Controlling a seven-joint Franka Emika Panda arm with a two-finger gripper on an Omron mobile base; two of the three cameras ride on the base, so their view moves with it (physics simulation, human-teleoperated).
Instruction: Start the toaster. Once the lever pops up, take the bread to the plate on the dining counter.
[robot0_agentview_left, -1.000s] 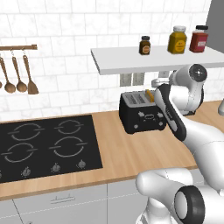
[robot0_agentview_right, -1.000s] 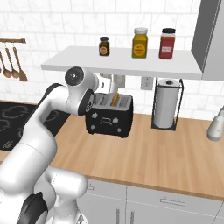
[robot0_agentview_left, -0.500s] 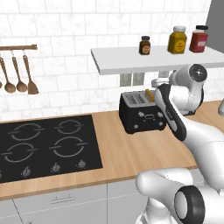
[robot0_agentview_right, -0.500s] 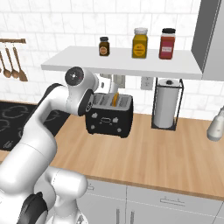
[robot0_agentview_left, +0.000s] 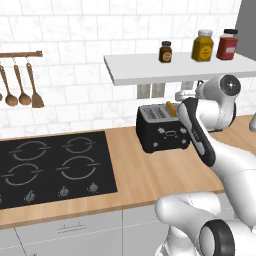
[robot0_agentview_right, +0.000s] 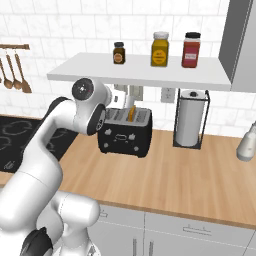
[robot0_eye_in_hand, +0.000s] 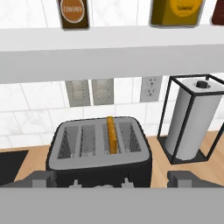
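Note:
The black toaster (robot0_agentview_left: 162, 131) (robot0_agentview_right: 125, 135) (robot0_eye_in_hand: 100, 153) stands on the wood worktop under the white shelf. A tan slice of bread (robot0_agentview_left: 171, 108) (robot0_agentview_right: 131, 114) (robot0_eye_in_hand: 111, 134) stands upright in one of its slots, its top edge above the slot. My gripper (robot0_eye_in_hand: 116, 179) is open, hovering just in front of and above the toaster, one fingertip on each side of the toaster's front and nothing between them. In both base views the arm bends over the toaster and covers part of it. The plate and the dining counter are out of view.
A paper towel roll in a black wire holder (robot0_agentview_right: 190, 117) (robot0_eye_in_hand: 192, 120) stands right of the toaster. The low white shelf (robot0_agentview_left: 175, 67) (robot0_agentview_right: 140, 70) with jars hangs close above. A black hob (robot0_agentview_left: 50, 167) lies to the left, with utensils (robot0_agentview_left: 20, 87) on the wall.

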